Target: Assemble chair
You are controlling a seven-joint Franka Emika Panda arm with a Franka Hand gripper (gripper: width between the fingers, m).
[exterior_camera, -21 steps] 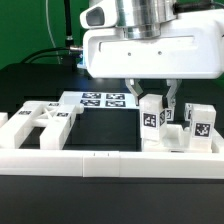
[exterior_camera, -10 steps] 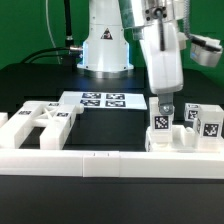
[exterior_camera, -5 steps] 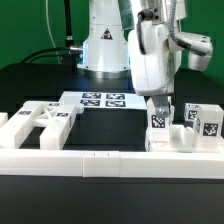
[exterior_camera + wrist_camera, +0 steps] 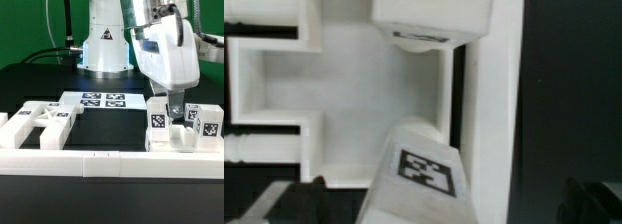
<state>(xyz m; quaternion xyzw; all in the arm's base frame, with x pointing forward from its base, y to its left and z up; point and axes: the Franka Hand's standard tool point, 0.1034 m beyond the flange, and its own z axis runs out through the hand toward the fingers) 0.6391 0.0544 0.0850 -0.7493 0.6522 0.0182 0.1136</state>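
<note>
Presently: Gripper Being Held Spread Above an Upright Chair Block

The gripper [image 4: 172, 112] is being held with its fingers [image 4: 177, 106] spread apart, and nothing is being pinched. An upright tagged block [image 4: 157, 120] of the chair is standing just below the hand; in the wrist view it is being shown between the fingers, apart from them. A second tagged block [image 4: 205, 122] is standing just beside the hand, toward the exterior view's right. A flat cut-out panel [image 4: 40, 122] is lying well apart from the hand, toward the exterior view's left. The marker board [image 4: 100, 100] is lying behind that panel.
</note>
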